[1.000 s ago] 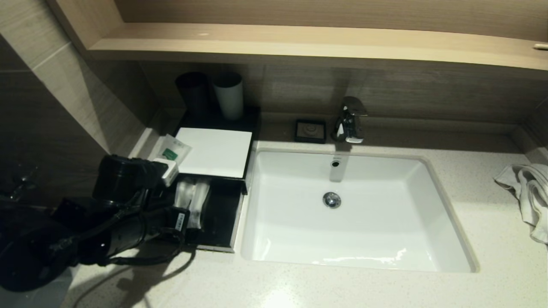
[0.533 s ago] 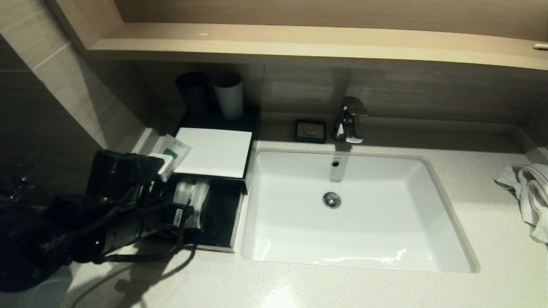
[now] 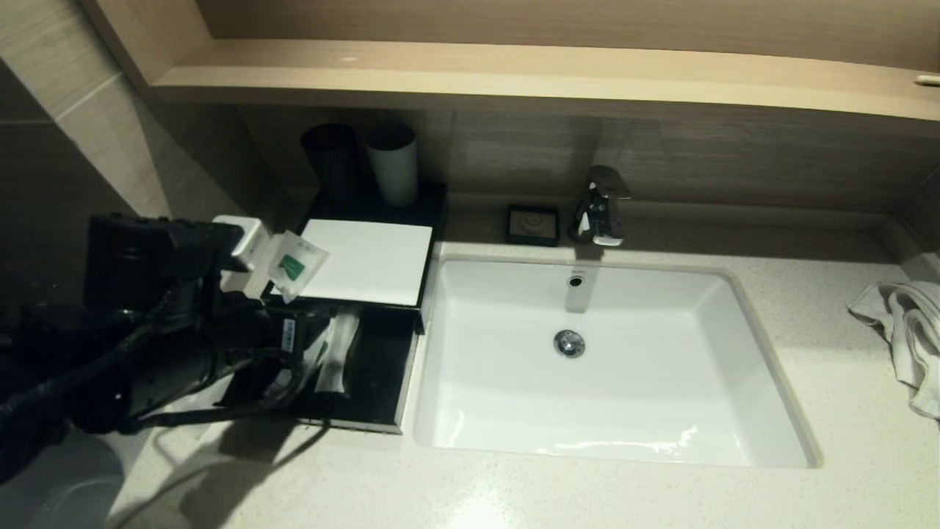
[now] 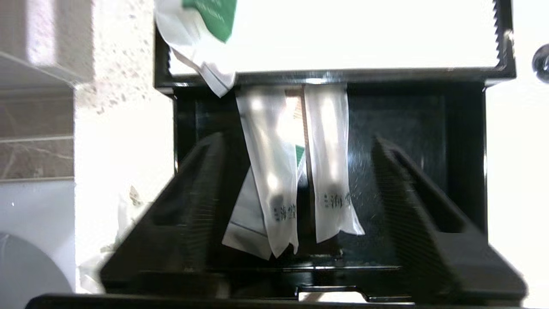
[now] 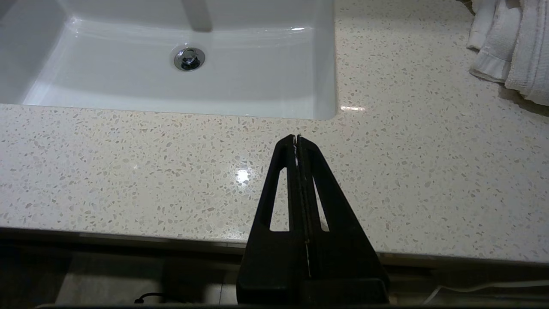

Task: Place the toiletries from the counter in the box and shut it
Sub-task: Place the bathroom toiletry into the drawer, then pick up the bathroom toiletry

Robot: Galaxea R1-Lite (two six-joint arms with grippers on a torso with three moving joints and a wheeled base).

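Start on the left: your left claw point(image 4: 296, 189) hangs over the open front part of the black box point(image 3: 382, 411), its fingers spread wide and gripping nothing. Directly between and under those fingers lie the two long clear packets point(image 4: 296, 171), side by side inside the box, their long axes running straight away from the claw toward the white lid point(image 3: 367, 261). A flatter sachet point(image 4: 244, 214) sits tucked under the nearer ends.

Just beyond the claw, toward the lid, one green-labelled packet point(image 3: 297, 263) lies outside the box, draped over the lid's left corner with an edge hanging over the box's rim. That is likely the piece left to go in, and it lies ahead of the left claw and a little to its outer side, so this arm is far nearer than the other. The lid covers only the back part; it looks as though the open front drawer must slide back under it to close.

Further right come the sink point(image 3: 609, 360) and the towel point(image 3: 903, 330). Your right claw point(image 5: 297, 141) is parked near the counter's front edge, well apart from the box, its fingers pressed together on nothing.
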